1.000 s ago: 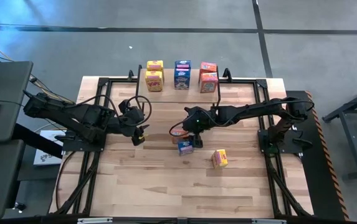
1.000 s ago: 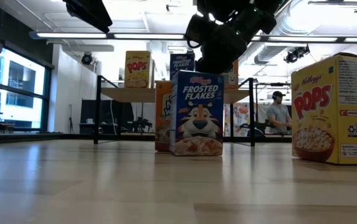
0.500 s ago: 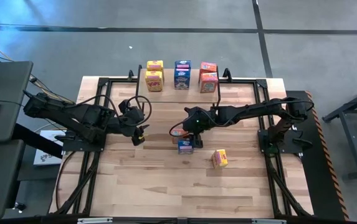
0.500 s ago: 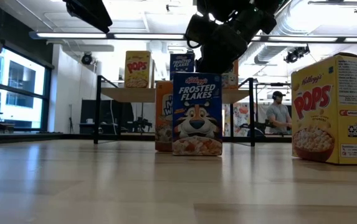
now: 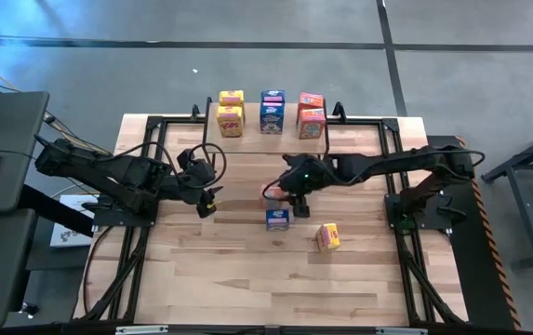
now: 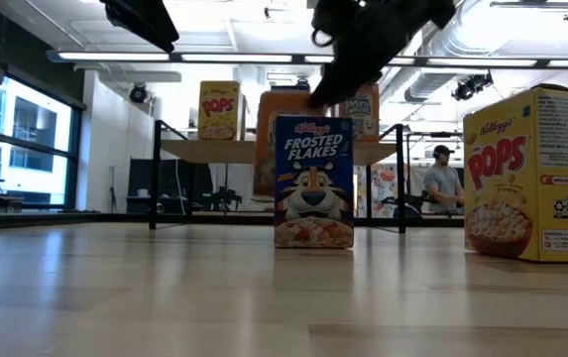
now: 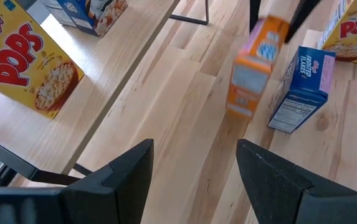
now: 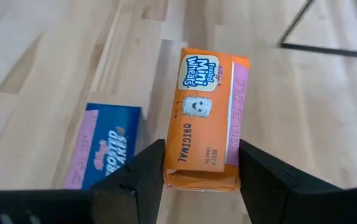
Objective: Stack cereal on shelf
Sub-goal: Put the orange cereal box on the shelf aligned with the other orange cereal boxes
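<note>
An orange cereal box (image 8: 206, 118) hangs above the table with my right gripper (image 8: 202, 177) shut on it; in the high view the orange box (image 5: 272, 193) is at the table's middle. A blue cereal box (image 5: 277, 219) stands upright on the table just nearer, and a yellow one (image 5: 328, 236) stands to its right. The shelf (image 5: 247, 127) at the far edge carries several more boxes. My left gripper (image 7: 194, 177) hovers open and empty at the left (image 5: 208, 200). My right gripper pinches the orange box between its two fingers, on two opposite sides at its upper end (image 8: 197, 177). The fingers (image 8: 144, 171) slant down from the table's right. The box is lifted clear of the table and hangs tilted below the gripper (image 6: 279, 144).
The shelf's black legs (image 6: 155, 174) and the black frame rails (image 5: 154, 177) stand round the work area. Free tabletop lies toward the near edge (image 5: 247, 279). A person (image 6: 444, 183) shows in the room far behind the table.
My right gripper has risen, taking the orange box with it: the box stood on the table behind the blue one and now hangs clear, tilted. The blue box stays standing on the table.
</note>
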